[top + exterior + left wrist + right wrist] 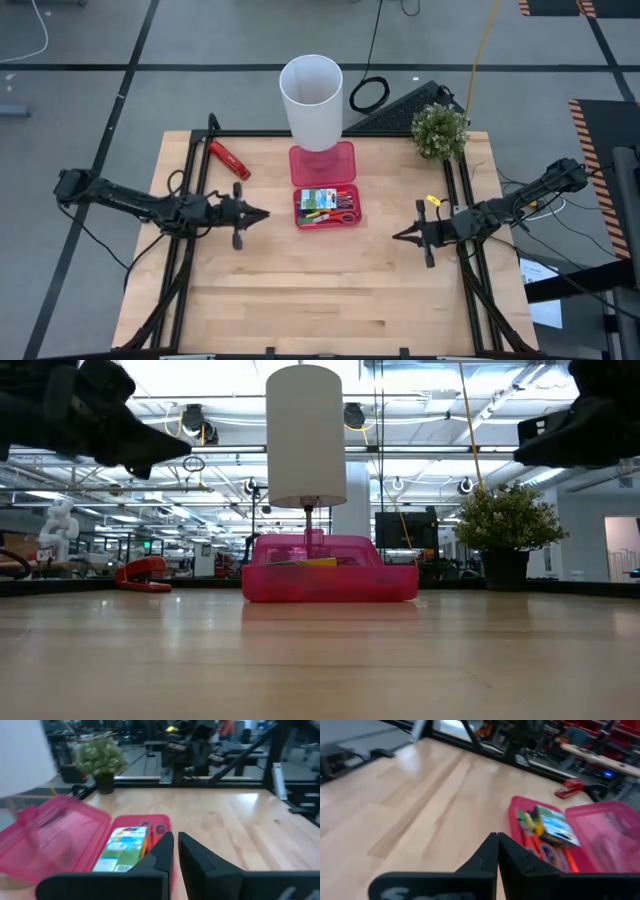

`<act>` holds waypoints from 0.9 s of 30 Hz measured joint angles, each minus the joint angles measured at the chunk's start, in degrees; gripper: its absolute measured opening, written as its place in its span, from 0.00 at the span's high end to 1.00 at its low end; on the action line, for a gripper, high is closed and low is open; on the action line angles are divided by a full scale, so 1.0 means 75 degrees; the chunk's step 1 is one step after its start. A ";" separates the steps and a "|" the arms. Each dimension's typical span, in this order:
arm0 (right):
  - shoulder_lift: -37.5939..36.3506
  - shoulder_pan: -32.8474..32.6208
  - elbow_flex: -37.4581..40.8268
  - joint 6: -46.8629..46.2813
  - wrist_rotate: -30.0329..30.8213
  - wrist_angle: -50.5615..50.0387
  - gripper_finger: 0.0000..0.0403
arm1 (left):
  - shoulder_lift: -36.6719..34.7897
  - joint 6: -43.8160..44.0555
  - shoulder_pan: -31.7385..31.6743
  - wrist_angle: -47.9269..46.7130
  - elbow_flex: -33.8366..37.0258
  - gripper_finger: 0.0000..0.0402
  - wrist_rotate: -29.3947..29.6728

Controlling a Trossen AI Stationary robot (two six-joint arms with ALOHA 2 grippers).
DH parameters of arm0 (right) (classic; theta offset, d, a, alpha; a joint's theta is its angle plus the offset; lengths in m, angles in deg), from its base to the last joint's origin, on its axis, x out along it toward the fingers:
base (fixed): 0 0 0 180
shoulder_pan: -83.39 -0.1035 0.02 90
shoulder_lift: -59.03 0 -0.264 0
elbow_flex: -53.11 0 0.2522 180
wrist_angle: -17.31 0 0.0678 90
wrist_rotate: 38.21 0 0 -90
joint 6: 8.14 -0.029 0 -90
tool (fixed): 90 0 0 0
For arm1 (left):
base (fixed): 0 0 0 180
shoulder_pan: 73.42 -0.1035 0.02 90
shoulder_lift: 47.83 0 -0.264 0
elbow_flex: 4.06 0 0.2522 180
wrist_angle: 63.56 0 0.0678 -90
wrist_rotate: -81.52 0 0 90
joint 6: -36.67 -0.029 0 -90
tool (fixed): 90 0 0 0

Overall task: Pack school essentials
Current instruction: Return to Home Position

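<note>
A pink case [327, 207] is seen open near the middle of the wooden table [320, 300], toward its far half, its clear pink lid [323, 163] folded back flat on the side away from the arms' front edge. Inside the tray a green-white packet [318, 197] is laid along the far side, with thin orange and red pens [322, 217] and scissors [345, 203] packed beside it; small items at the near edge are too small to be told apart. A tall white lamp [313, 100] is stood on the lid's far part. A red-and-black tool [229, 159] is noted on the table to the left of the case, well apart from it, and a small potted plant [439, 132] at the far right corner. The left gripper [262, 213] is held above the table left of the case, pointed at it, fingers almost together with only a slim gap, nothing gripped. The right gripper [397, 236] is held right of the case, pointed toward it, fingers pressed together, nothing between them.
</note>
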 joint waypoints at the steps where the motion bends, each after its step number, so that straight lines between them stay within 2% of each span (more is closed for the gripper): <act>1: -0.0065 0.0000 0.0068 0.0001 -0.0103 0.0066 1.00 | -0.0056 0.0075 -0.0001 -0.0010 0.0070 0.92 0.0091; 10: -0.0694 -0.0003 0.0572 0.0332 -0.0267 0.0297 1.00 | -0.0055 0.0057 0.0000 0.0089 0.0438 0.92 0.0137; 15: -0.1034 0.0235 0.0947 0.0638 -0.0307 0.0638 1.00 | -0.0052 0.0047 0.0000 0.0895 0.0845 0.92 0.0134; 23: -0.1201 0.1281 0.1189 0.0793 -0.1746 0.1119 1.00 | -0.0052 -0.0208 0.0001 0.1378 0.0907 0.92 -0.0481; 27: -0.1297 0.1511 0.1196 0.0801 -0.1853 0.1093 1.00 | -0.0052 -0.0235 0.0000 0.1377 0.0907 0.92 -0.0481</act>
